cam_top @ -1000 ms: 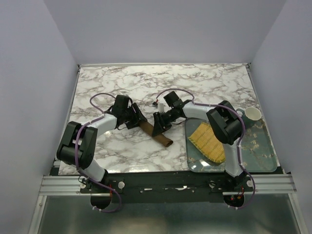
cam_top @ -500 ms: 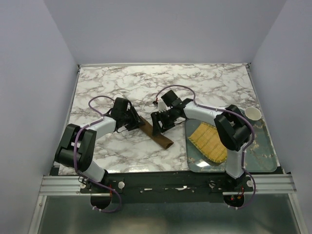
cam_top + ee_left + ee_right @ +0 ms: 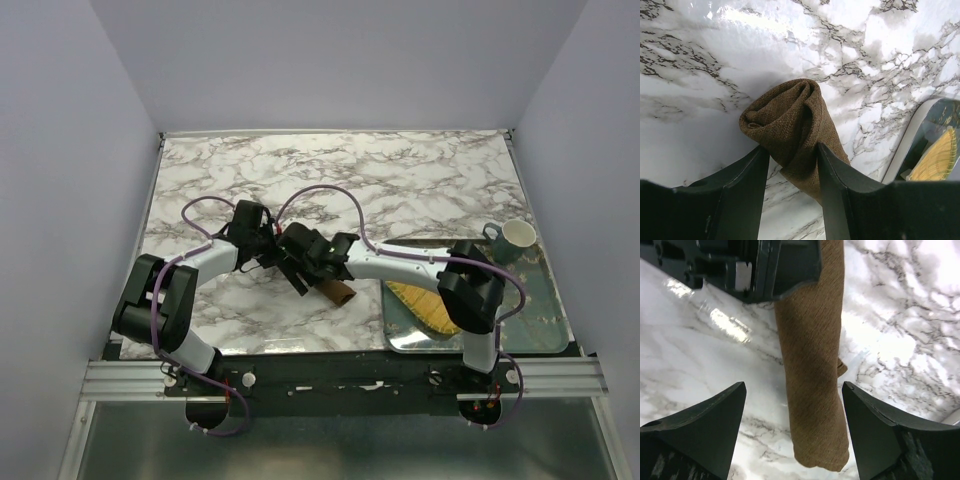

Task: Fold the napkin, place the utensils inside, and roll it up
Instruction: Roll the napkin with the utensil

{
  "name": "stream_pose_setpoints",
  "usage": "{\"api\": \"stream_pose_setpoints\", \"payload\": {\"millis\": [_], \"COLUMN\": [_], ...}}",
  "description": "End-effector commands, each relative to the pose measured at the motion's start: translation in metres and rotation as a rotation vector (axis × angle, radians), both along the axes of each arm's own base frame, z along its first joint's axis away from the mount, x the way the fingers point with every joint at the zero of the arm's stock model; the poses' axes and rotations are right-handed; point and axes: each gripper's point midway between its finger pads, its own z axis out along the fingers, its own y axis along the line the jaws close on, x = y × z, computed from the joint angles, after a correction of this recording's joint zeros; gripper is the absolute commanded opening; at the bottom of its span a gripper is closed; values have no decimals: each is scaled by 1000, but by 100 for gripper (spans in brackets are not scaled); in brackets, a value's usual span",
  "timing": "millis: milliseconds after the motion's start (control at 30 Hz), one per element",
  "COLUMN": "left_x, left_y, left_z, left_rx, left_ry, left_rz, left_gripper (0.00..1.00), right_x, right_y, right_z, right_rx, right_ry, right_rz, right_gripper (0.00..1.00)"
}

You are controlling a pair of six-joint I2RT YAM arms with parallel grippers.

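Observation:
The dark brown napkin (image 3: 337, 292) lies rolled into a tube on the marble table, slanting from upper left to lower right. My left gripper (image 3: 270, 250) is shut on the roll's upper-left end; in the left wrist view the roll (image 3: 790, 115) sits squeezed between my fingers (image 3: 747, 185). My right gripper (image 3: 308, 270) is open wide over the roll's middle. In the right wrist view its fingers (image 3: 705, 425) straddle the roll (image 3: 815, 365) without touching it. The fork is hidden.
A glass tray (image 3: 545, 300) sits at the right front with a yellow bamboo mat (image 3: 430, 305) on it, partly under my right arm. A white mug (image 3: 517, 236) stands at the tray's far corner. The tray edge (image 3: 912, 140) also shows in the left wrist view.
My right gripper has lifted slightly, turned and opened over the roll's middle. The left gripper has stayed at the roll's upper-left end.

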Motion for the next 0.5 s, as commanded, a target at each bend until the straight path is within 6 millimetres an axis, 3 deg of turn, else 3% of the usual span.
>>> {"api": "stream_pose_setpoints", "payload": {"millis": [0, 300, 467], "left_x": [-2, 0, 1], "left_y": [-1, -1, 0], "left_z": [1, 7, 11], "left_rx": [-13, -15, -5], "left_ry": [-11, -22, -35], "left_rz": [8, 8, 4], "left_gripper": [51, 50, 54], "right_x": [24, 27, 21], "right_y": [-14, -20, -25], "right_z": [-15, -47, -60], "right_rx": [-161, -241, -247], "right_ry": [-140, -152, -107], "right_rz": [-68, -77, -69], "right_gripper": [86, 78, 61]}}
